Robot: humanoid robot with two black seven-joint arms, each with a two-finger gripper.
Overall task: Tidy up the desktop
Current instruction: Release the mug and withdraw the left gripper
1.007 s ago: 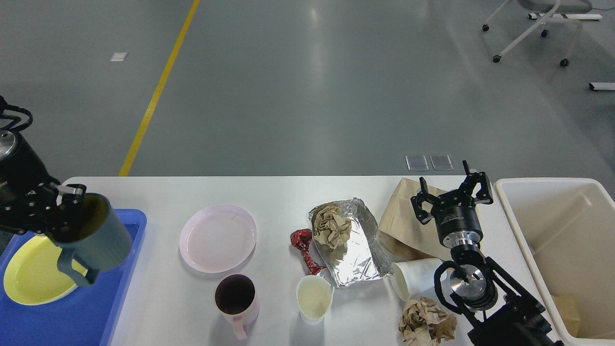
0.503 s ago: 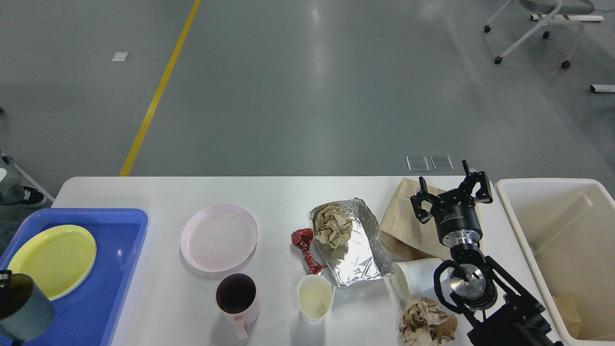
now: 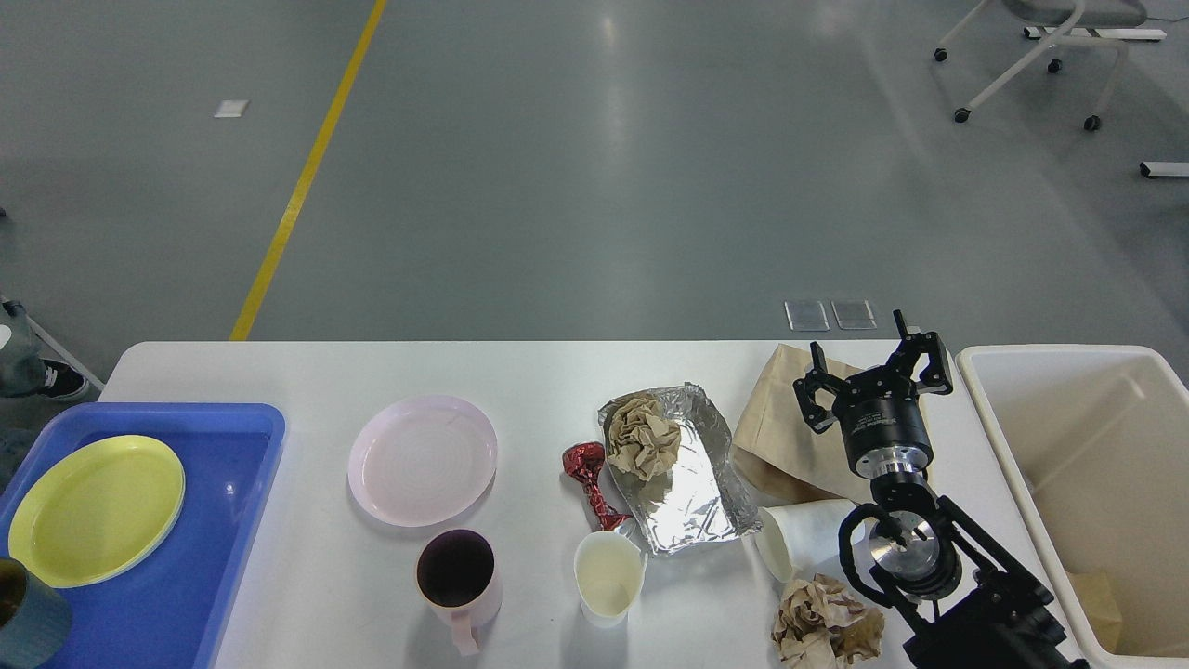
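**A:** Where's your right hand (image 3: 873, 372)?

**B:** Over the brown paper bag (image 3: 790, 437) at the right of the white surface (image 3: 307, 372). Fingers spread, nothing between them. Your left hand isn't visible.

**A:** The surface itself?

**B:** It fills the lower half of your head view, wide, rounded far corners. Blue tray (image 3: 214, 557) sits at its left end, cream bin (image 3: 1096, 492) just beside its right end.

**A:** What's in the tray?

**B:** Yellow plate (image 3: 93, 509), and a grey-green mug (image 3: 28, 618) at the lower left corner, cut off by the frame edge.

**A:** Loose items you've got on the surface?

**B:** Pink plate (image 3: 423, 460) left of centre. Pink mug (image 3: 457, 581) and a cream cup (image 3: 608, 576) near the front edge, both upright. Foil tray (image 3: 692, 488) in the middle with a crumpled brown paper ball (image 3: 641, 435) in it. Red foil wrapper (image 3: 587, 478) touching the foil tray's left side. White paper cup (image 3: 803, 537) on its side beside your right arm. Second crumpled paper wad (image 3: 822, 623) in front of that.

**A:** Bin contents?

**B:** A tan piece (image 3: 1101, 599) in the near corner; can't tell what.
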